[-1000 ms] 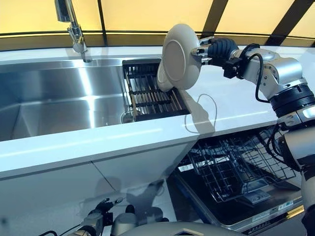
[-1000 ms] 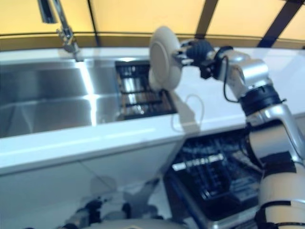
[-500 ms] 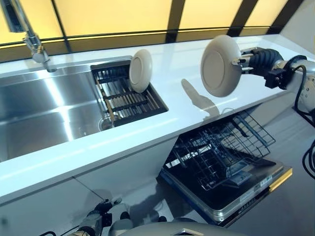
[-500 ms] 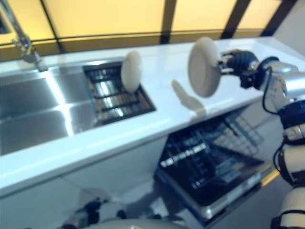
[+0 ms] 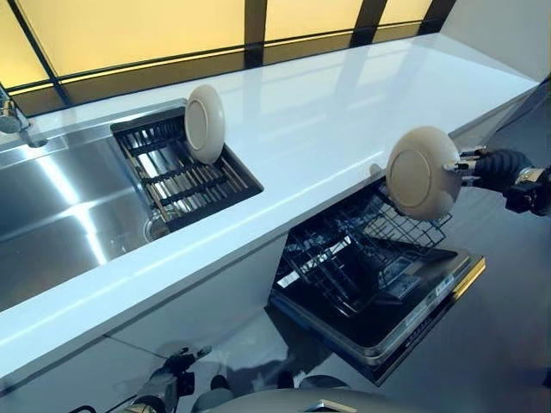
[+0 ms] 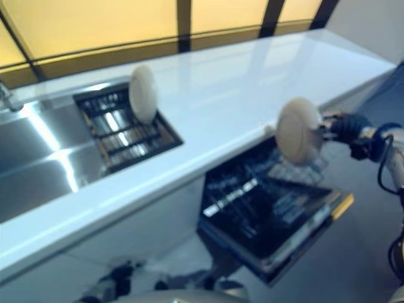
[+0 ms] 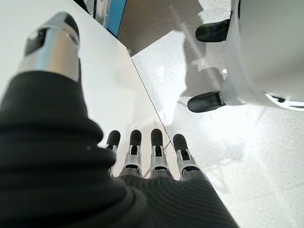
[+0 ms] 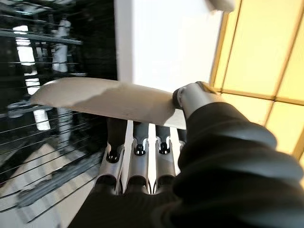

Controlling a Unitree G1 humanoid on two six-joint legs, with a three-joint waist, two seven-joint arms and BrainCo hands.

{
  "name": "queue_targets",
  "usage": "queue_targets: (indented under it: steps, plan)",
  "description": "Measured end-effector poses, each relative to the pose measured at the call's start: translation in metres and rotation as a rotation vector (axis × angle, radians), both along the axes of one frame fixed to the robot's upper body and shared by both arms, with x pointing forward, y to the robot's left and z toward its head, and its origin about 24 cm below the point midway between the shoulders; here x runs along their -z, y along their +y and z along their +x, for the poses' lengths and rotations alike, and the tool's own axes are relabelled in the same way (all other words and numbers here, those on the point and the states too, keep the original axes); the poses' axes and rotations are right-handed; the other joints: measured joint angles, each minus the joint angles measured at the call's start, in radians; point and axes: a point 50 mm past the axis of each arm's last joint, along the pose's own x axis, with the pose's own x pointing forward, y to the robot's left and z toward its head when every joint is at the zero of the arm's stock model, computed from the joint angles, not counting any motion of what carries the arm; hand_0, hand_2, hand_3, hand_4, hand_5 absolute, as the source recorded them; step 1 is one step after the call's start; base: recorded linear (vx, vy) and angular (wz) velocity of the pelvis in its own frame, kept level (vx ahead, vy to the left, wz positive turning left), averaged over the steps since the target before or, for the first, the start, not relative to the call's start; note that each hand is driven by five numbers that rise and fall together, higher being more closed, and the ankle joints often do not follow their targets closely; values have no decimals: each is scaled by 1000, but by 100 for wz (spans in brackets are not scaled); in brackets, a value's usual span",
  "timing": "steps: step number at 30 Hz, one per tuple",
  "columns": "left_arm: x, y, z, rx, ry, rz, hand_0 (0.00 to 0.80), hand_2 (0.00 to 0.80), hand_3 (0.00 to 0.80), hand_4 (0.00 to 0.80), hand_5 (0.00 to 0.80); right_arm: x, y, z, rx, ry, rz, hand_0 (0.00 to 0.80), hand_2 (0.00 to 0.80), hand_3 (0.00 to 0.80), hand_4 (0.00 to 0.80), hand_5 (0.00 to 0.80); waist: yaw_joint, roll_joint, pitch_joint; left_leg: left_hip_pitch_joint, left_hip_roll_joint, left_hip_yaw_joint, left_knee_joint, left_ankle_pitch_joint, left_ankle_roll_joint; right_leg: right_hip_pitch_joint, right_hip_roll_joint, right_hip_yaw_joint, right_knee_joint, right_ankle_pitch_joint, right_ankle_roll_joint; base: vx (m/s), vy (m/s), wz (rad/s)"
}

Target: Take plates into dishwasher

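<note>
Plate [image 5: 422, 172] in right hand [image 5: 492, 168] above dishwasher rack [image 5: 362, 249].

The round plate [image 5: 423, 173] in the right hand [image 5: 492, 167] is plain beige, without pattern, and the second round plate [image 5: 205, 124] standing in the black slatted drain rack [image 5: 185, 170] has the same beige colour. The long counter [image 5: 336, 120] is glossy white. The sink basin [image 5: 52, 215] is shiny steel grey. The wire dishwasher rack [image 5: 362, 249] is dark, almost black. The window panels [image 5: 129, 30] behind are warm yellow with black frames. The silver fingers [image 8: 137, 152] have dark tips.
</note>
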Motion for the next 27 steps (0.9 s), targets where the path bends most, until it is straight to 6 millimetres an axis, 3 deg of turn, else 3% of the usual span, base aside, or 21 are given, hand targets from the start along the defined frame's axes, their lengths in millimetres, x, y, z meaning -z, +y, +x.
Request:
queue_targets:
  steps: [16,27]
  plan:
    - [-1,3,2,-14,0,2,0,0,0,0,0,29,-16,-15,-1,139,-102,800,800,800,800,800,-4,-3,33,0,0,4,0,-2,-1,2,0,4,-8,8,-4,-3,-1,0]
    - [-2,5,3,-11,-2,4,0,0,0,0,0,59,-8,-14,-33,222,-52,800,800,800,800,800,8,-2,35,0,-1,1,0,-2,-1,7,0,-1,-8,8,-4,0,0,0]
